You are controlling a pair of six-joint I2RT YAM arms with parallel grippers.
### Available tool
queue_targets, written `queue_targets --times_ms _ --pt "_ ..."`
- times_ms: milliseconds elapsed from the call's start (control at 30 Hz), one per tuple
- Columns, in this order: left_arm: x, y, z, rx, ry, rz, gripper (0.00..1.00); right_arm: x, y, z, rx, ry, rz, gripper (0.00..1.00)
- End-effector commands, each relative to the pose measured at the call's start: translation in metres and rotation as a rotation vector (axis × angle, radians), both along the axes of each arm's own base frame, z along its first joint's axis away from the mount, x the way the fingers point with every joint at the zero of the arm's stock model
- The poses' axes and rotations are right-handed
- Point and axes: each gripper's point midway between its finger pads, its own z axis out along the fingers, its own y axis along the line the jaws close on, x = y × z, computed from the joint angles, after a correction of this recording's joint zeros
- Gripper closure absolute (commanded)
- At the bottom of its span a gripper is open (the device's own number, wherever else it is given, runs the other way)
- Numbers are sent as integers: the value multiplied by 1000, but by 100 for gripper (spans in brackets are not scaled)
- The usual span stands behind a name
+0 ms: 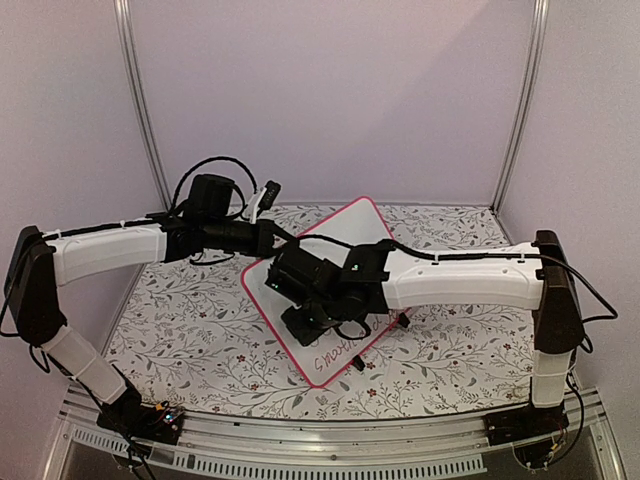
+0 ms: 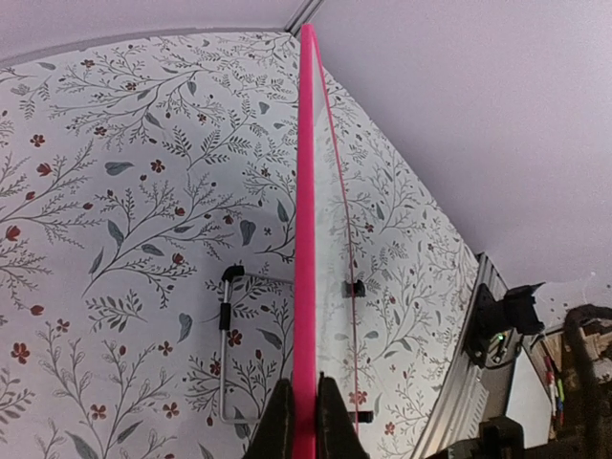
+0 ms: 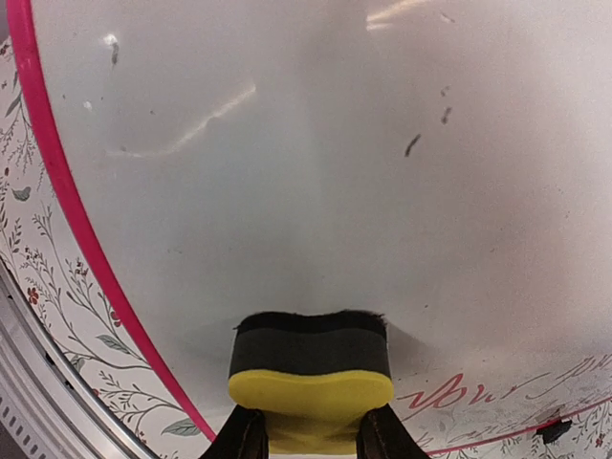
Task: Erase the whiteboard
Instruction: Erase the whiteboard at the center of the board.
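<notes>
The whiteboard (image 1: pixel 345 230), white with a pink-red frame, stands tilted on the table's middle. Red writing (image 1: pixel 340 355) shows near its front corner; in the right wrist view the writing (image 3: pixel 478 387) lies at the lower right of the board (image 3: pixel 306 172). My left gripper (image 1: pixel 262 237) is shut on the board's pink frame edge (image 2: pixel 304 239) at its far left side. My right gripper (image 3: pixel 311 435) is shut on the yellow block eraser (image 3: pixel 311 387), whose black felt face presses on the board. In the top view the right gripper (image 1: pixel 305 320) is over the board's lower half.
The table wears a floral cloth (image 1: pixel 200 320). A wire stand leg (image 2: pixel 226 354) and small black clip feet (image 2: pixel 354 288) show behind the board. A metal rail (image 1: pixel 330 455) runs along the near edge. Lilac walls close in the back and sides.
</notes>
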Motion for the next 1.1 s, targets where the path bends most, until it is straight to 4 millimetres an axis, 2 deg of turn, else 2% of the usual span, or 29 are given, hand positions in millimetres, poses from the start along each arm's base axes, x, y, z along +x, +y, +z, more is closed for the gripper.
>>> queue_targets --times_ms 0,67,233,400,467,567,867,967,1067 --pt "-10 2 -32 96 18 -22 100 3 -17 -28 -37 17 8 72" --pt "-10 2 -32 94 18 -23 100 -5 -30 -42 -50 45 5 72" --pt "-9 2 -34 95 22 -19 100 -23 -54 -57 -36 103 -8 72" --pt "-9 0 -38 93 38 -25 100 -29 -58 -58 -32 89 -6 72" --pt "-9 -1 -39 93 40 -29 100 -23 -52 -49 -8 40 -6 72" --pt "-9 0 -41 96 42 -26 100 -12 -36 -24 73 -39 4 72" --pt "-7 1 -43 108 38 -19 100 22 2 65 324 -322 19 72" --pt "-7 1 -44 108 41 -21 100 31 12 72 353 -381 27 72" --pt "-6 2 -43 108 40 -19 100 35 20 63 358 -385 38 72"
